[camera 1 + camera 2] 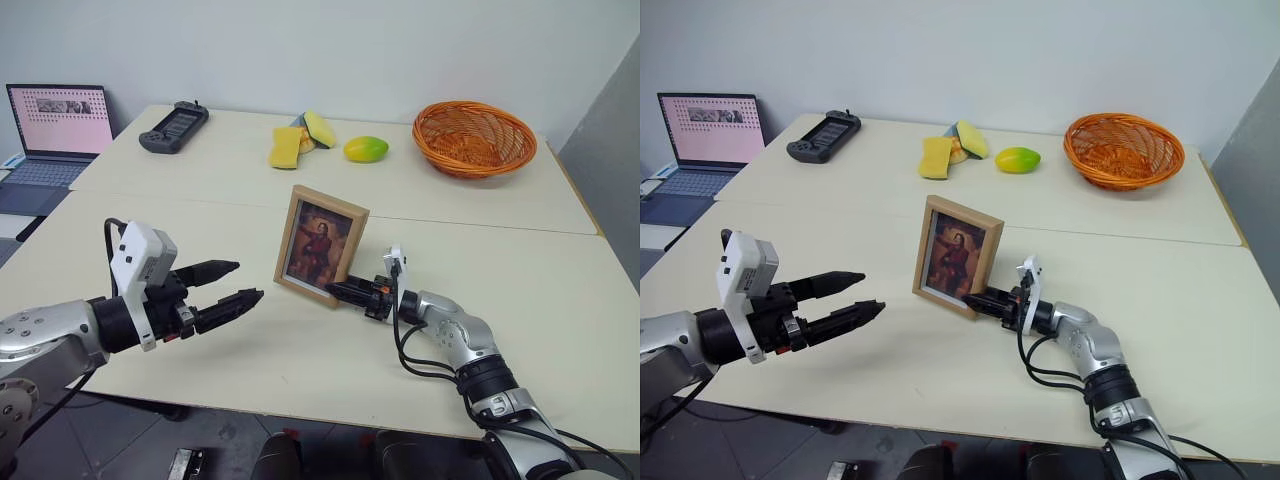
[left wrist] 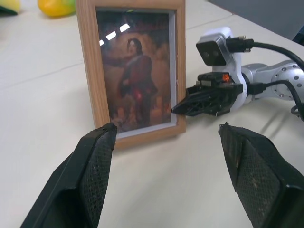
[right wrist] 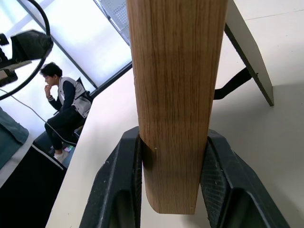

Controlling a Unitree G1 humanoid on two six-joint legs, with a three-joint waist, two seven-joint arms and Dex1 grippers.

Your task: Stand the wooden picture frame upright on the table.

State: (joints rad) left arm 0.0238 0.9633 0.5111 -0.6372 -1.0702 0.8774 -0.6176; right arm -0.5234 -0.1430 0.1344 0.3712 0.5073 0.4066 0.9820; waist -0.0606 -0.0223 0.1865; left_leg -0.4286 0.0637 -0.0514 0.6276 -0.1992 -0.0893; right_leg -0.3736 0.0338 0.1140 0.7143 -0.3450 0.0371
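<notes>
The wooden picture frame [image 1: 320, 245] stands upright near the middle of the pale table [image 1: 300, 380], with its brownish portrait facing me. Its lower edge appears to rest on the tabletop. My right gripper [image 1: 336, 290] reaches in level from the right and is shut on the frame's right side rail near the bottom corner. In the right wrist view both pads [image 3: 135, 166] press the wooden edge [image 3: 173, 85], and the dark stand [image 3: 232, 85] is spread out behind. My left gripper [image 1: 248, 280] hovers open to the left of the frame, apart from it and pointing at it.
Along the far side of the table lie a game controller [image 1: 173, 127], yellow sponges [image 1: 300, 140], a mango [image 1: 366, 149] and an orange wicker basket [image 1: 474, 137]. An open laptop [image 1: 55, 130] stands at the far left. A seated person [image 3: 66, 107] shows beyond the table.
</notes>
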